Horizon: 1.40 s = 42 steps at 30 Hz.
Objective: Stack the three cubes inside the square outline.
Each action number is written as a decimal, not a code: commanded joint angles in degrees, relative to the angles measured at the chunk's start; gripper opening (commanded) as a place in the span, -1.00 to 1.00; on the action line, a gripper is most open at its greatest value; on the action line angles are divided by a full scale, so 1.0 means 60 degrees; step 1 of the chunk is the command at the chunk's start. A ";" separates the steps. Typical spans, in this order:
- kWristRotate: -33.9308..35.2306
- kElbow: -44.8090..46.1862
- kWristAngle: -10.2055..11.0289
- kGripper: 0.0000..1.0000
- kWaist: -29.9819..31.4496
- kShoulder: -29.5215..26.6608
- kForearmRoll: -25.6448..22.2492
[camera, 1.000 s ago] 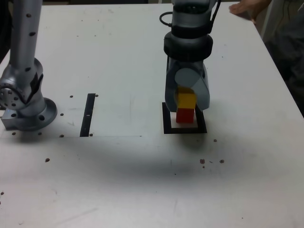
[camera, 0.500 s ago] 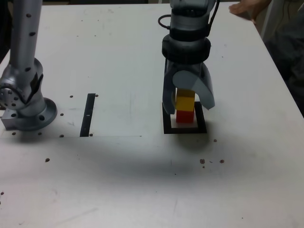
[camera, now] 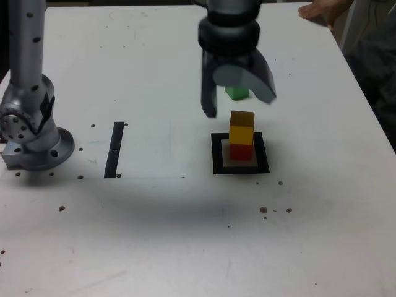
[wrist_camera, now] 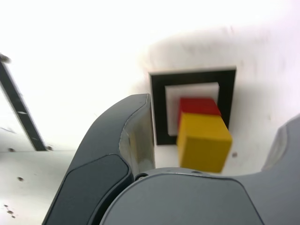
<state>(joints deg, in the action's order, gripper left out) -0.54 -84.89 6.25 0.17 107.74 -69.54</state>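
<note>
Two cubes are stacked: the yellow cube [camera: 242, 127] sits on the red cube [camera: 241, 151] inside the square outline [camera: 240, 168]. My gripper [camera: 237, 102] hangs above it, jaws spread, empty. The green cube [camera: 236, 93] waits beyond the outline.

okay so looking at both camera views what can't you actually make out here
- Green cube: exterior view, mostly hidden behind the open end effector; absent from the wrist view.
- Red cube: wrist view, largely covered by the yellow cube on it.
- Square outline: wrist view, one corner hidden by the yellow cube.
- Person's hand: exterior view, cut off by the top edge.
</note>
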 commanded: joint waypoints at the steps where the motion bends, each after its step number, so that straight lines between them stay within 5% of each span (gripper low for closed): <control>1: -0.0028 0.0015 0.0153 0.99 -0.0203 -0.0157 -0.0144; 17: -0.0168 0.0032 0.0756 0.99 -0.2346 0.0365 -0.0067; 42: -0.0136 -0.1715 0.0087 0.94 -0.3368 0.2631 0.0102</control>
<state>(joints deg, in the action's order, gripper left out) -1.39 -94.73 6.91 -19.76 123.05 -68.72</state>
